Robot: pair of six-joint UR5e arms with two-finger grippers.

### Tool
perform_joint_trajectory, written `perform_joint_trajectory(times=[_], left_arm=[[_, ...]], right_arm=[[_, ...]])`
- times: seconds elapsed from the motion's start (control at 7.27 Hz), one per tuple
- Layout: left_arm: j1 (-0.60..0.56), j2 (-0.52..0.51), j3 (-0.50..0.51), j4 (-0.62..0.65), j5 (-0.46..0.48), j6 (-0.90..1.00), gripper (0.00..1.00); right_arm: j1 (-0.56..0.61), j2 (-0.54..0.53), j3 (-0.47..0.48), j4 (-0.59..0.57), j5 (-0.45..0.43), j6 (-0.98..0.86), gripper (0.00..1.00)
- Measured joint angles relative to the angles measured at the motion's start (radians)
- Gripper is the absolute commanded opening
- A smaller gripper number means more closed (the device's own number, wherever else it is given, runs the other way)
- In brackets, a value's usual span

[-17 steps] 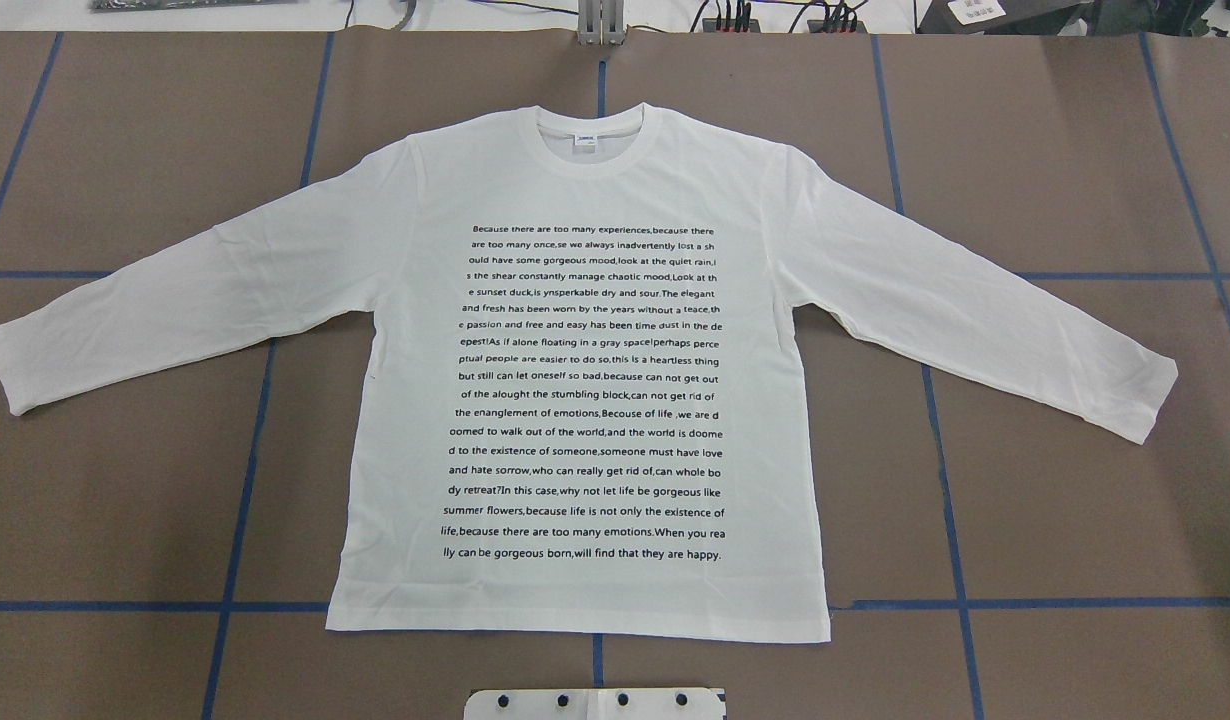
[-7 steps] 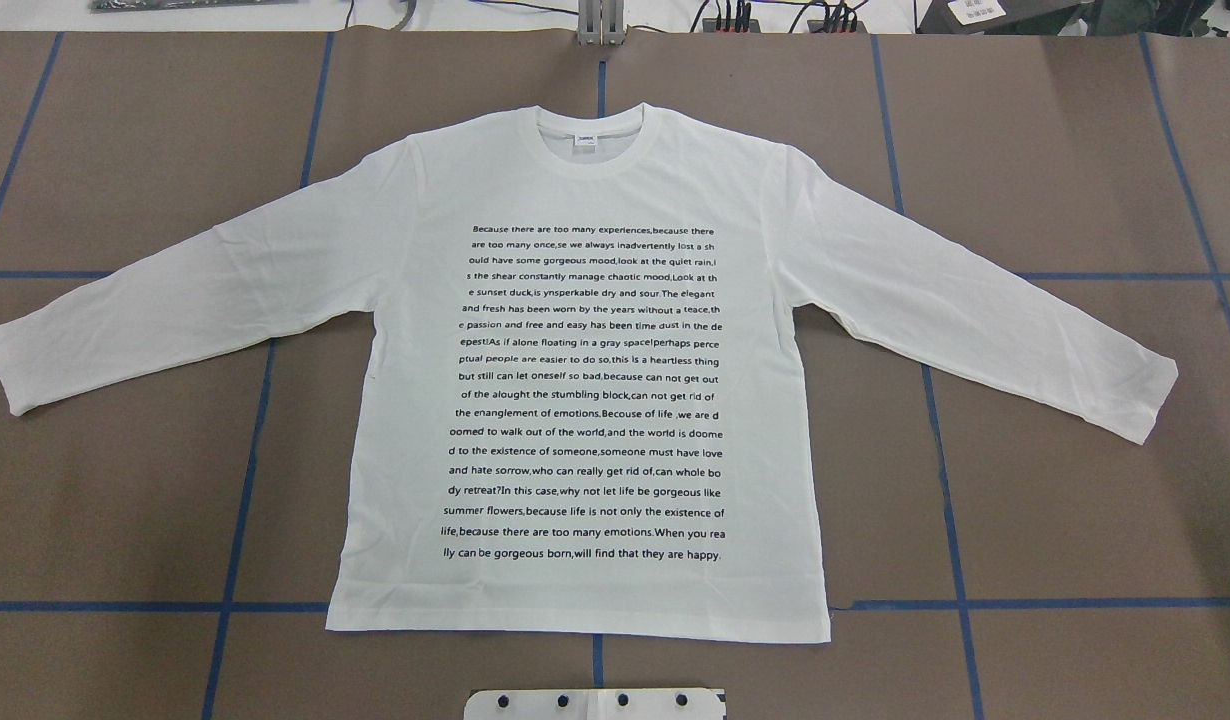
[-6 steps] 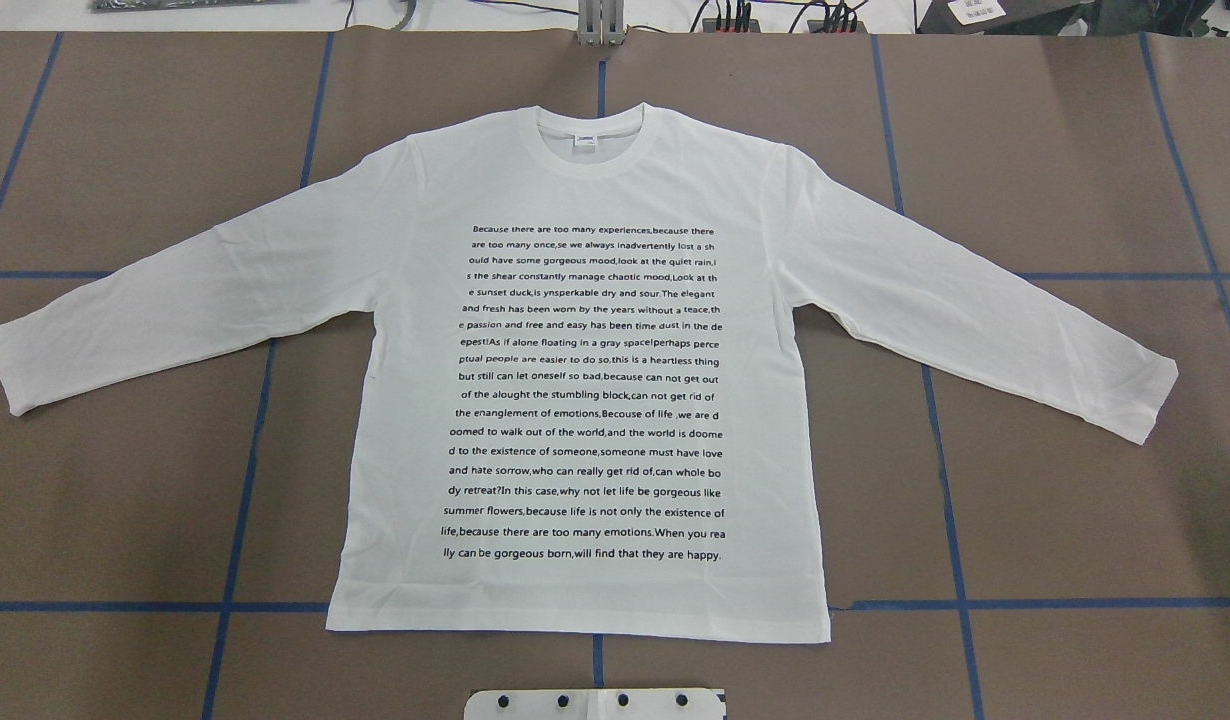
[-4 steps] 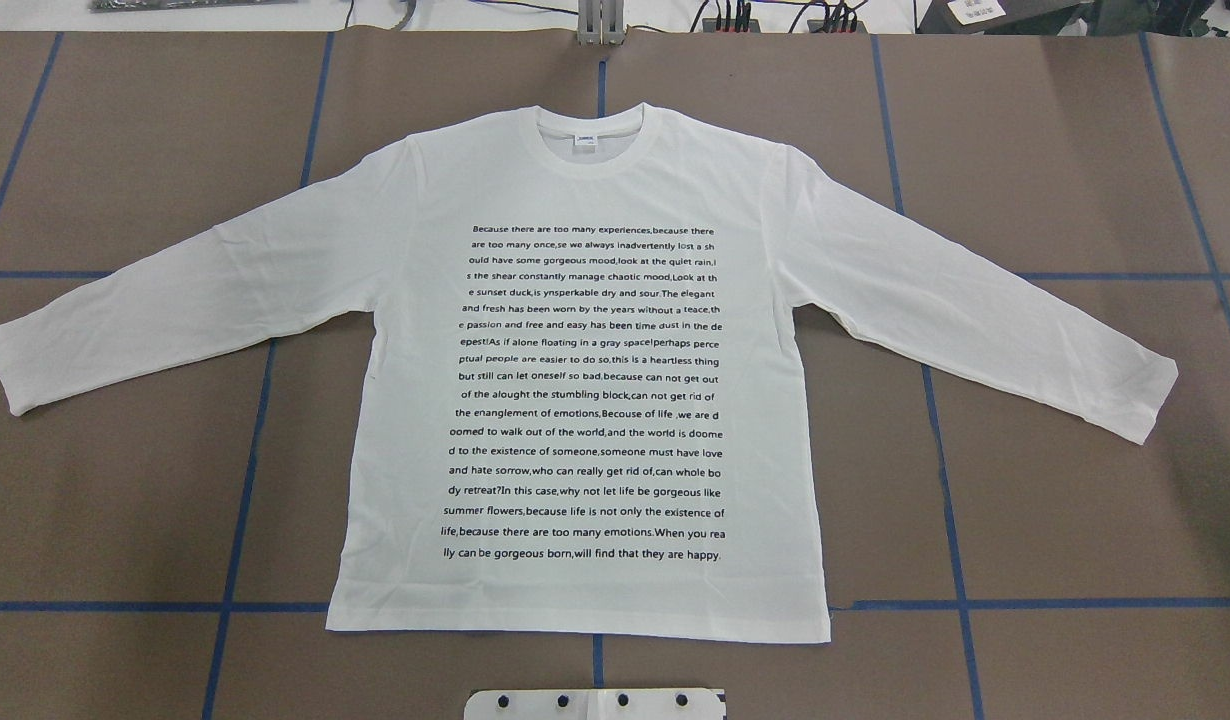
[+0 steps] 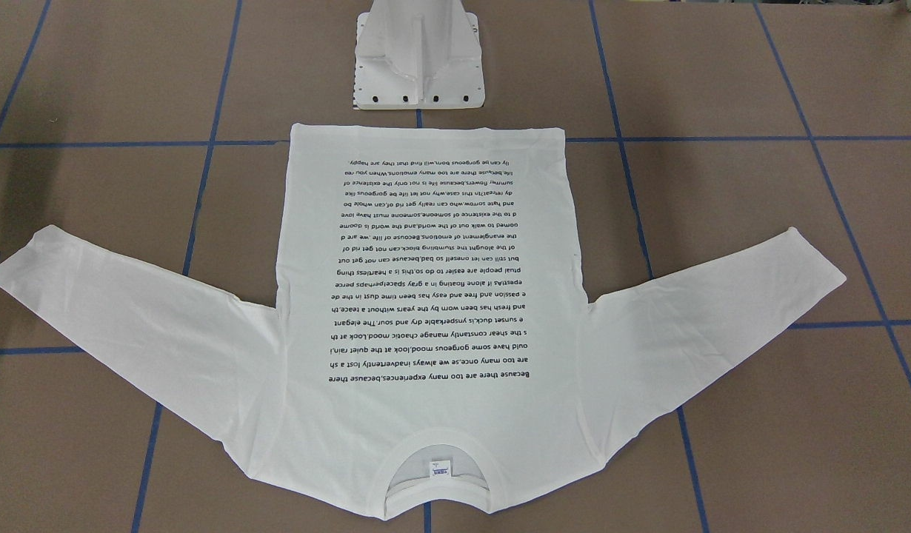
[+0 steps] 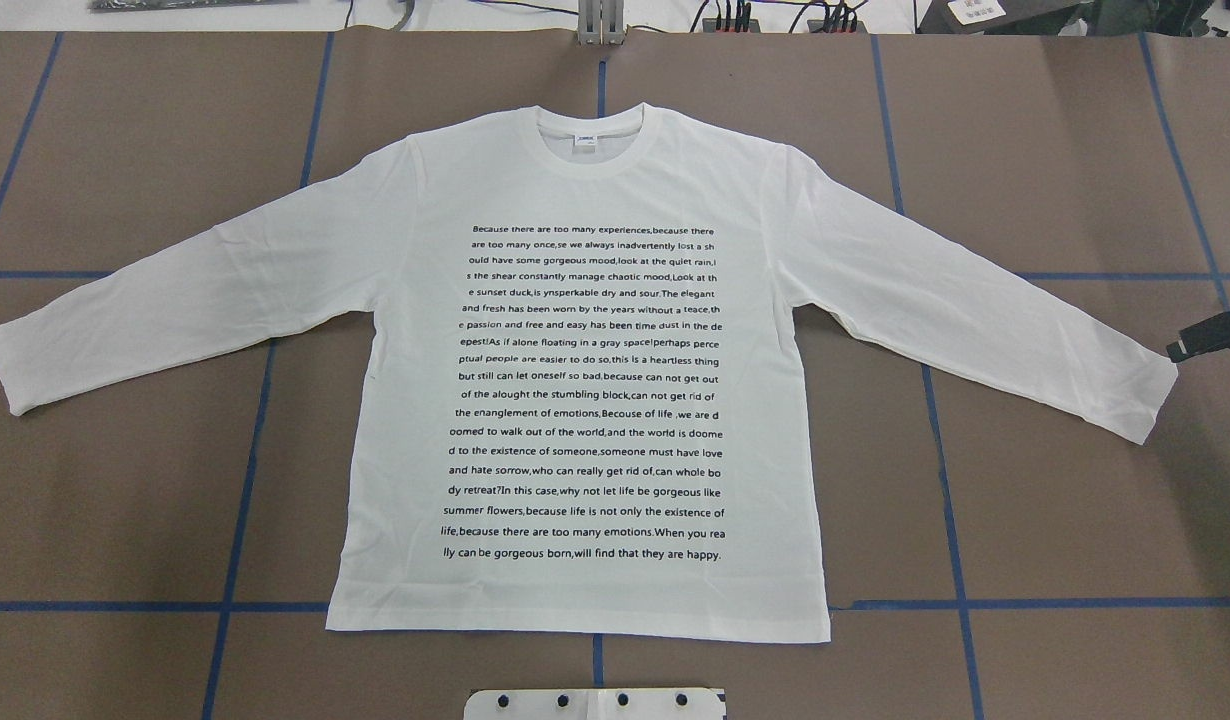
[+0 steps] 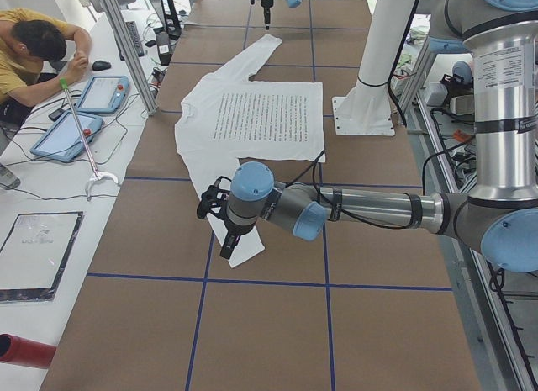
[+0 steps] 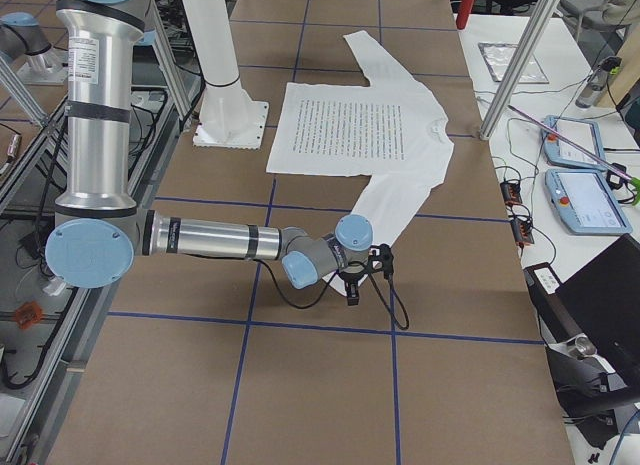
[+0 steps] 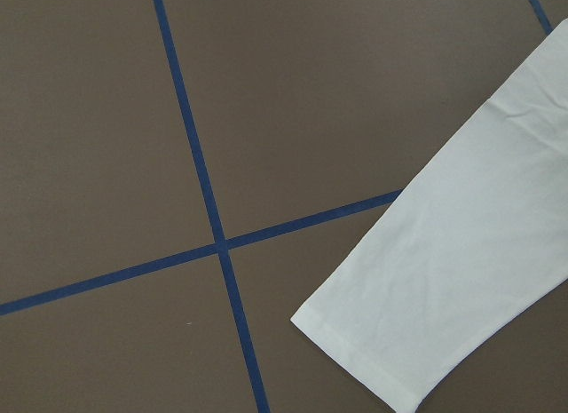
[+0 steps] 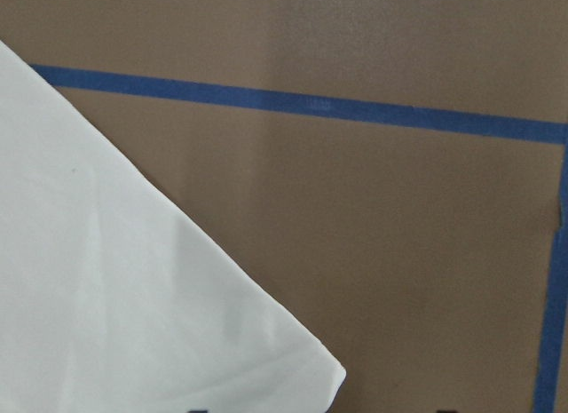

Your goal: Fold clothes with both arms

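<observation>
Well, the soft white shirt (image 6: 585,180) lies flat. Left gripper (image 7: 225,250) and right gripper (image 6: 1207,337) point down beside it; open or closed, I cannot tell.

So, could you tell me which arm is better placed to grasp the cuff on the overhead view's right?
The right arm: its fingers hover just beside that cuff; the left arm is at the opposite sleeve.

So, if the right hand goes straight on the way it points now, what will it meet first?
The right hand points down, so probably the T-shirt's sleeve cuff near its corner, or the brown table cover just beside it; depth is unclear.
</observation>
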Motion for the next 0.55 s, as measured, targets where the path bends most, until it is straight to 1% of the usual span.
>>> perform_joint_trajectory(times=[0.14,0.41,0.55], left_arm=[[0.000,0.001,0.000,0.000,0.002,0.000,1.00],[0.000,0.001,0.000,0.000,0.003,0.001,1.00],[0.000,0.001,0.000,0.000,0.003,0.001,1.00]], right_arm=[[-0.017,0.001,-0.010,0.003,0.010,0.025,0.88],[-0.045,0.010,-0.031,0.004,0.021,0.044,0.81],[-0.050,0.017,-0.046,0.004,0.021,0.046,0.80]])
